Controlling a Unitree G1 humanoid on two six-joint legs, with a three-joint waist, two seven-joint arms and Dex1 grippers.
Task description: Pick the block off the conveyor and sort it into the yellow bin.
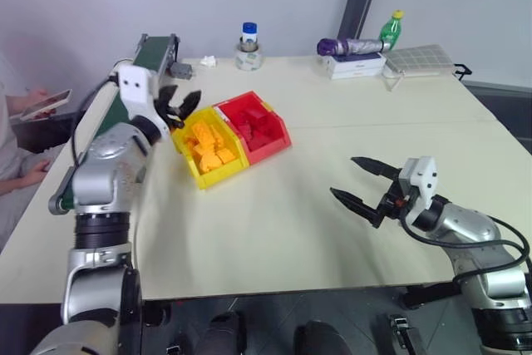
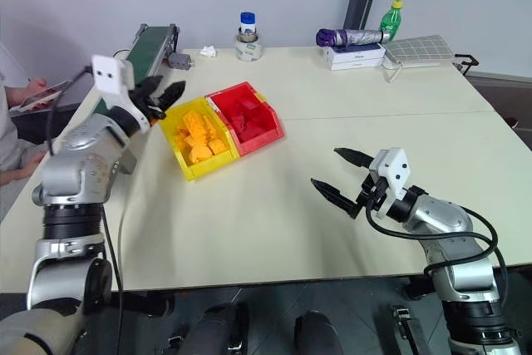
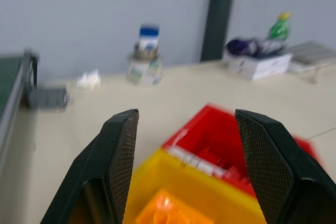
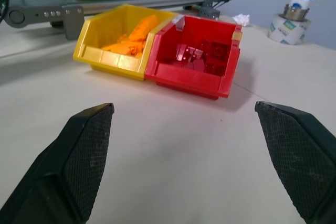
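My left gripper (image 1: 184, 108) hangs open over the far left end of the yellow bin (image 1: 223, 174), nothing between its fingers. In the left wrist view a yellow-orange block (image 3: 167, 208) lies in the bin right below the gripper (image 3: 186, 116). Several such blocks (image 1: 208, 147) fill that bin, and I cannot tell the task's block from the others. The dark green conveyor (image 1: 154, 47) runs along the table's left edge behind the arm. My right gripper (image 1: 342, 175) is open and empty, low over the table, well to the right of the bins.
A red bin (image 1: 270, 145) holding red blocks joins the yellow bin's right side. A grey motor box (image 1: 181, 70), a tape roll with a bottle (image 1: 248, 51), white boxes (image 1: 357, 66) and a green bottle (image 1: 391, 29) stand at the back. A person (image 1: 17, 164) sits at the left.
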